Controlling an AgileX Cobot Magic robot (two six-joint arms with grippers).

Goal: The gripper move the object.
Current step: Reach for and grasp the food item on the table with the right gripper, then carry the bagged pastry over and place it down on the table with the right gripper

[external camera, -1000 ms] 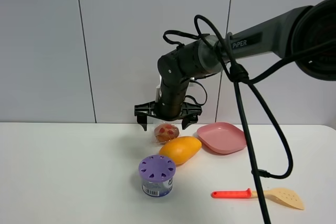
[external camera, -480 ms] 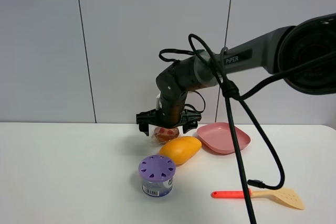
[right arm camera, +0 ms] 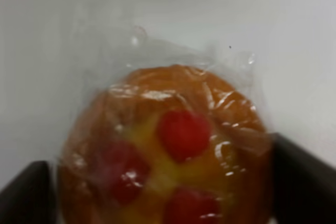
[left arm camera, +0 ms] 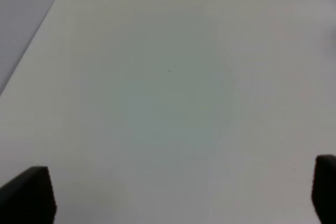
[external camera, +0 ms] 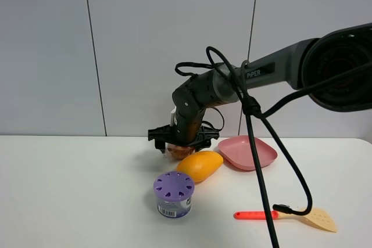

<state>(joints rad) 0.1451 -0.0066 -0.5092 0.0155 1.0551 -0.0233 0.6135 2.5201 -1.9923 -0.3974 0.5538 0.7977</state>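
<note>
Where the muffin sits on the table, it is straddled by the right gripper.
A mango is seen just in front of it, with a plate to the right, a can nearer the camera and a spatula well apart. The right fingers are closing at either side of the wrap; contact cannot be told, and nothing is clamped. The left gripper is held agape over the table.
</note>
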